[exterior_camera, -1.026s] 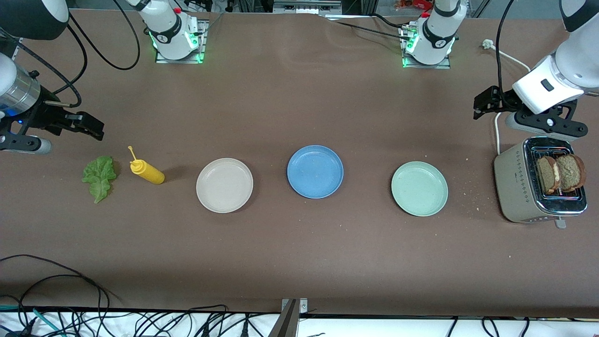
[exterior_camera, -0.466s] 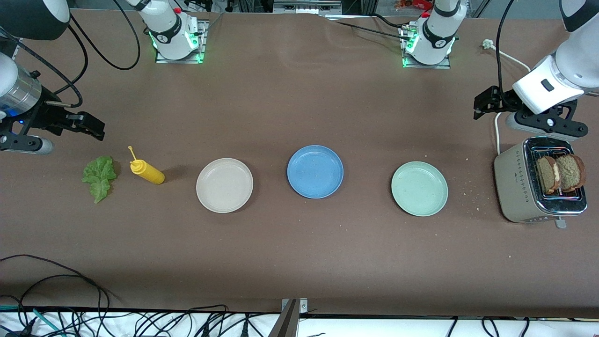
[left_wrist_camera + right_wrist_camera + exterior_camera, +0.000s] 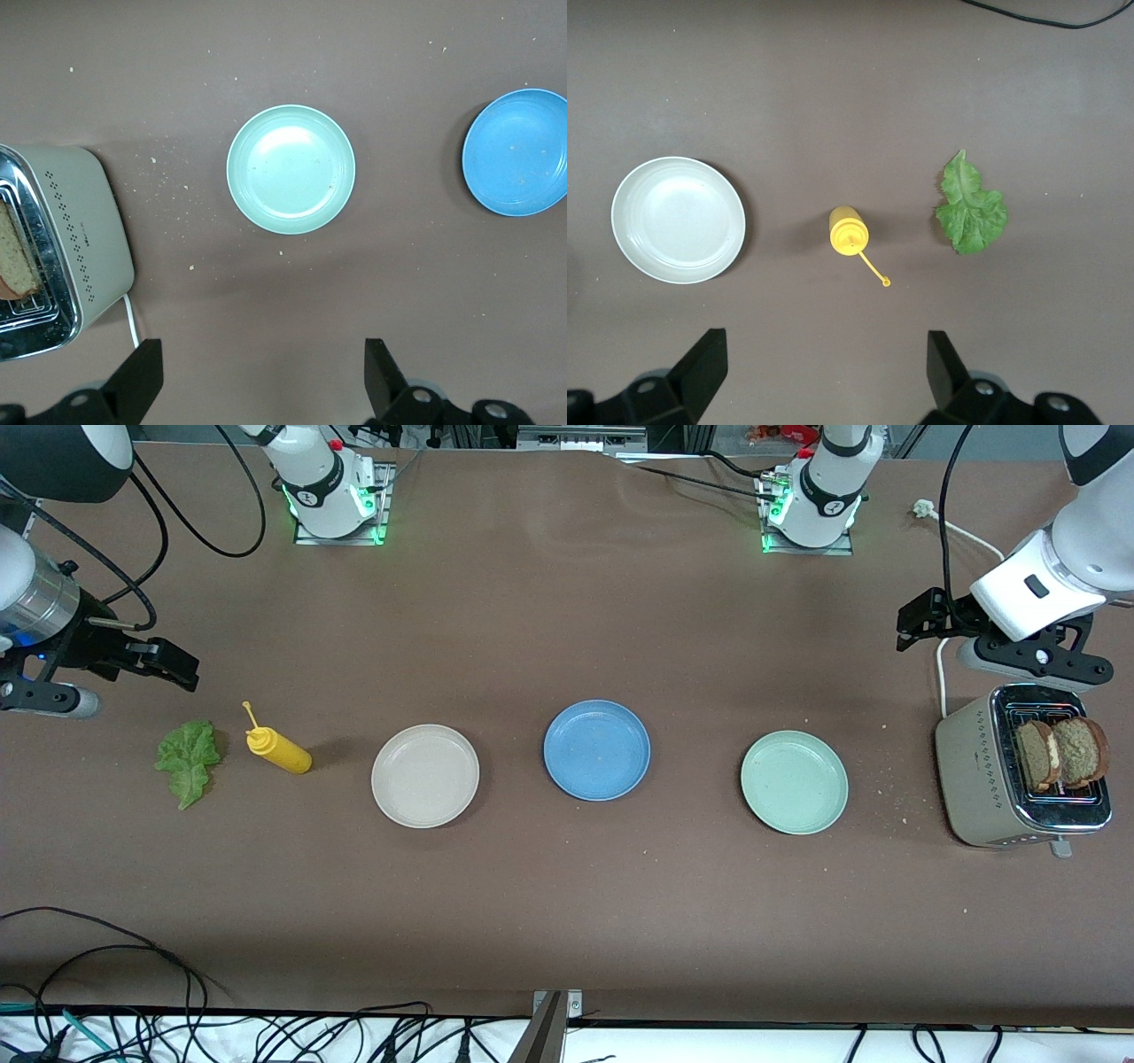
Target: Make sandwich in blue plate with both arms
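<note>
Over the last second the right gripper (image 3: 168, 666), fingers spread and empty at frame left above the lettuce (image 3: 188, 760), has stayed still; the left gripper (image 3: 921, 618), equally spread, hangs over the toaster (image 3: 983, 779), so the blue plate (image 3: 596, 749) at centre remains bare.

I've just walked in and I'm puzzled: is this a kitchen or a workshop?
Most likely a robot lab staged as a kitchen: two white robot arms bolted to a brown table, cables at its edge, and a toaster beside plastic plates.
</note>
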`<action>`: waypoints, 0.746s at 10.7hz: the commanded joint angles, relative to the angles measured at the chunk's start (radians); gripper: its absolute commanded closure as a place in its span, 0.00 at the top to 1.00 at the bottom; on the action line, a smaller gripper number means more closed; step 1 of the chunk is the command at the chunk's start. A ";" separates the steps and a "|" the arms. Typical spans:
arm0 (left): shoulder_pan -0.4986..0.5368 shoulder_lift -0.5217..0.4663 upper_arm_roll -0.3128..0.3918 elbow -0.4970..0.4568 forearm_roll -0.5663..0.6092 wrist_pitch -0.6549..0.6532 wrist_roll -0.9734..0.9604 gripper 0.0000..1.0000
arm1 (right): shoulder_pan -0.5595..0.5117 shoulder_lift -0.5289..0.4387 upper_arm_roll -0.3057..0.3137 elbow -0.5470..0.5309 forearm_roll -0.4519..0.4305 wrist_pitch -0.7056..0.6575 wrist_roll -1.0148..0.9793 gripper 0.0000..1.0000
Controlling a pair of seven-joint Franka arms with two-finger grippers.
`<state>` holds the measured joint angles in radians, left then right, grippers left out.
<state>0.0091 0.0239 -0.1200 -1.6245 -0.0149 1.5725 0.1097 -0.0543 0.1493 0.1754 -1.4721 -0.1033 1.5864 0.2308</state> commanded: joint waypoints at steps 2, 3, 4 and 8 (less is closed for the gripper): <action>0.011 0.004 -0.012 0.011 0.023 0.001 0.008 1.00 | 0.008 -0.007 -0.010 -0.014 -0.010 -0.005 0.016 1.00; 0.011 0.004 -0.012 0.011 0.023 0.000 0.008 1.00 | 0.007 -0.010 -0.010 -0.016 -0.010 -0.008 0.004 1.00; 0.011 0.002 -0.012 0.011 0.023 0.000 0.008 1.00 | 0.007 -0.011 -0.010 -0.016 -0.012 -0.022 0.005 1.00; 0.011 0.002 -0.012 0.011 0.023 0.000 0.008 1.00 | 0.008 -0.008 -0.010 -0.016 -0.012 -0.029 0.016 1.00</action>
<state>0.0091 0.0239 -0.1200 -1.6245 -0.0149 1.5725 0.1097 -0.0543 0.1510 0.1719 -1.4797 -0.1034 1.5685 0.2333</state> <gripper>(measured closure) 0.000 0.000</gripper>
